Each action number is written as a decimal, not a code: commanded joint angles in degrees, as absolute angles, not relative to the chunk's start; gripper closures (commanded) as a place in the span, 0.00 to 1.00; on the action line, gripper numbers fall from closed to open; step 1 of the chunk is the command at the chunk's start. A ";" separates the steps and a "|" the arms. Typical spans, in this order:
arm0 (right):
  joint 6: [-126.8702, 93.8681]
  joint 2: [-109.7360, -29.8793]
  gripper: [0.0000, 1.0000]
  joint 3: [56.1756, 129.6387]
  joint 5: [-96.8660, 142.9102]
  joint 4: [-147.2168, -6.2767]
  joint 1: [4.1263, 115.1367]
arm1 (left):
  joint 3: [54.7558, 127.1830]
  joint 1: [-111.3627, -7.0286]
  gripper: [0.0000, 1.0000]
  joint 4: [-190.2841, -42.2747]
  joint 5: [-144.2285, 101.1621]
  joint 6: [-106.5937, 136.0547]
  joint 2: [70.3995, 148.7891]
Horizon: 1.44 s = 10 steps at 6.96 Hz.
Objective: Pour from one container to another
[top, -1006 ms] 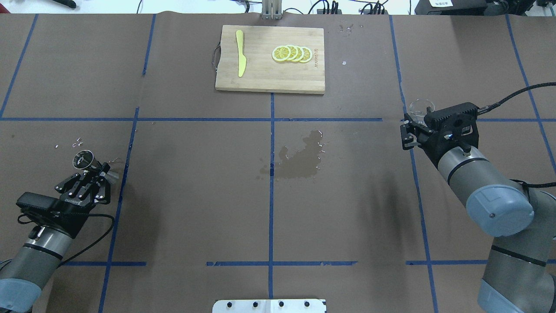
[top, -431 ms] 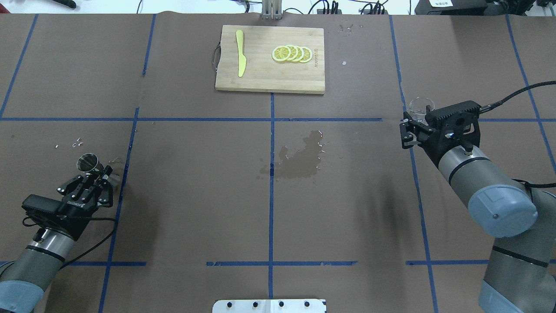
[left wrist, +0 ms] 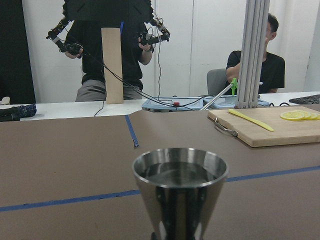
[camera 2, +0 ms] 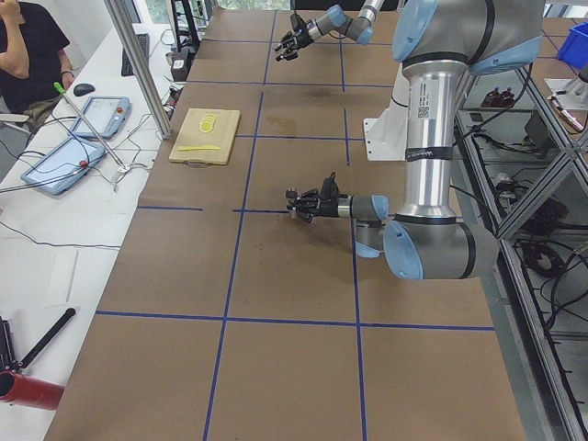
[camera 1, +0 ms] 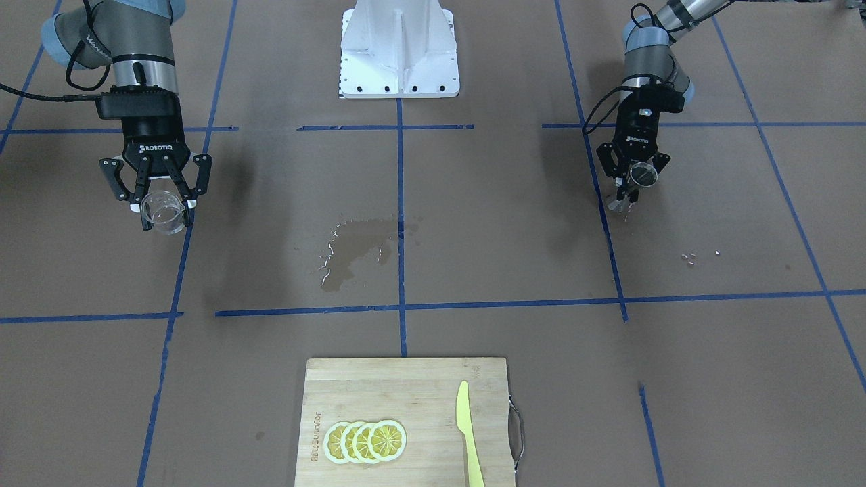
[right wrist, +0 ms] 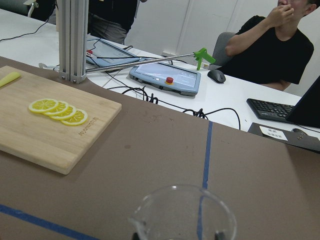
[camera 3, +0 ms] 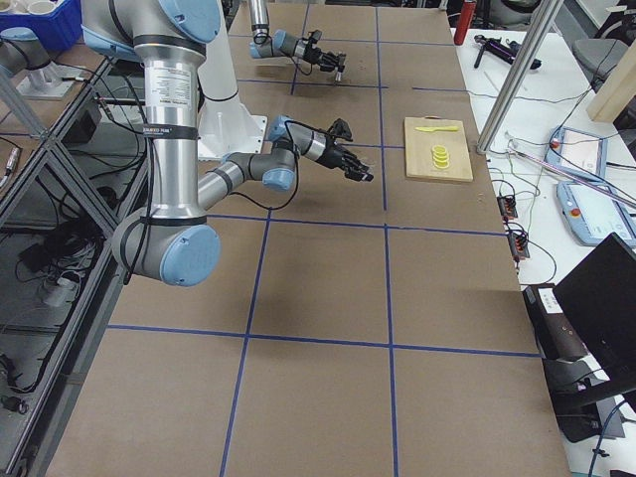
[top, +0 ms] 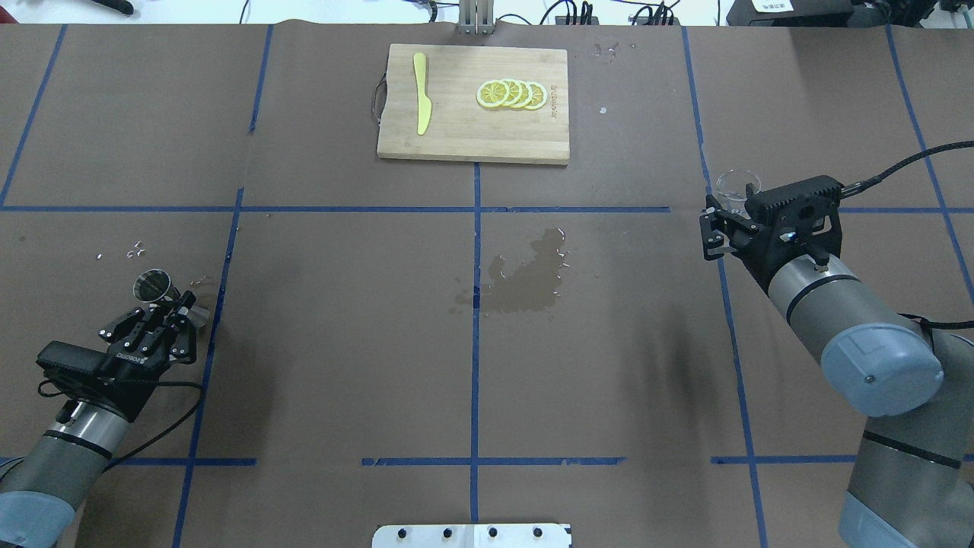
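The small clear glass cup (camera 1: 166,211) sits between the fingers of my right gripper (camera 1: 164,203), which is shut on it, at the table's right side. From above, the cup (top: 736,186) shows just past the right gripper (top: 732,204); the right wrist view has its rim (right wrist: 184,210) at the bottom. The grey metal jigger (top: 152,285) stands upright at the table's left, my left gripper (top: 176,303) shut on its waist. It also shows from the front (camera 1: 643,174) in the left gripper (camera 1: 632,189). The left wrist view shows the jigger's (left wrist: 180,185) shiny bowl close up.
A wooden cutting board (top: 472,129) with lemon slices (top: 511,93) and a yellow knife (top: 421,93) lies at the far middle edge. A wet stain (top: 525,278) marks the table's centre. Droplets (top: 135,248) lie near the jigger. People (left wrist: 255,60) are beyond the far edge.
My left gripper has drawn back a little toward the robot's base with the jigger in it. The right gripper and the cup have hardly moved.
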<state>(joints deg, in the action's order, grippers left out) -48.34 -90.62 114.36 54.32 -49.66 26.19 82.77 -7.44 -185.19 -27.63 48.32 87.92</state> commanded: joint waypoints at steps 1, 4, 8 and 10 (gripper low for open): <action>-48.34 -90.62 0.84 114.79 54.32 -49.66 26.19 | 82.18 -7.38 1.00 -185.36 -27.77 48.60 87.89; -48.34 -89.83 0.84 114.87 54.32 -49.66 26.19 | 81.74 -7.03 1.00 -185.27 -28.21 48.52 87.89; -48.34 -89.74 0.84 115.40 54.32 -49.66 26.19 | 81.30 -6.50 0.97 -185.27 -28.30 48.52 87.89; -48.34 -89.74 0.84 115.66 54.32 -49.75 26.10 | 81.30 -6.50 0.87 -185.45 -28.39 48.52 87.89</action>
